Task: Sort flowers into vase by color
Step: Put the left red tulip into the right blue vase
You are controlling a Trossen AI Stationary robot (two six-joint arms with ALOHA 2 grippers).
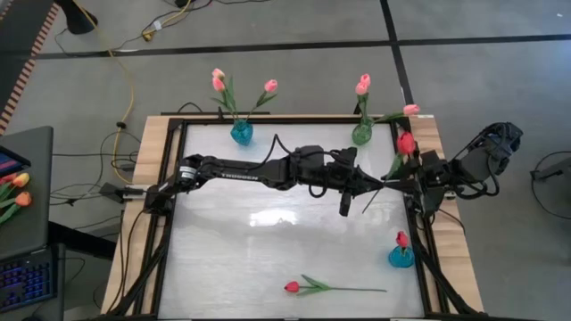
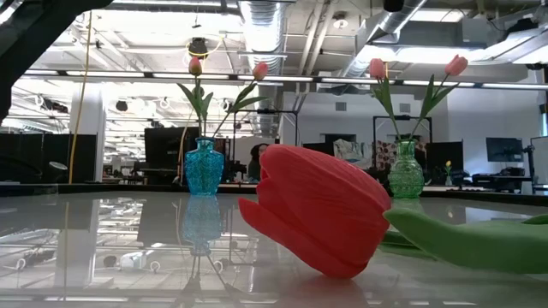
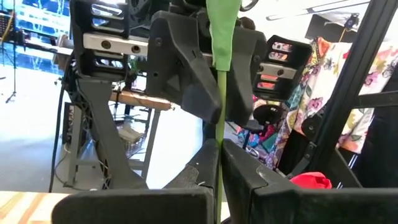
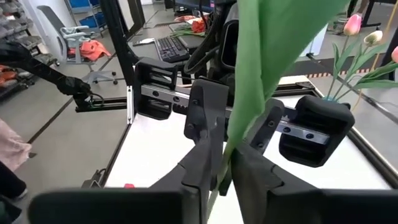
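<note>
Your left gripper (image 1: 373,185) clamps and right gripper (image 1: 400,182) is closing on one red tulip's stem (image 3: 218,124) at the table's three o'clock edge, fingertips facing. The stem runs upright between them, its bud (image 1: 406,143) toward twelve o'clock; the right arm is nearer the bud

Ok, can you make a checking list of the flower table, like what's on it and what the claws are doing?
Surface: white table top, shiny, with a wooden edge.
Job's things: pink tulips stand in the blue vase and the green vase. A red tulip stands in the small blue vase. The lying red tulip is loose on the table. The held red tulip is up between the arms.
Clutter: nothing seen.
Claws: left claw is shut and right claw is closing on the held red tulip's stem.
Cables: yellow cable on the floor.
Surroundings: keyboard and orange-and-yellow tulips beside the table.
</note>
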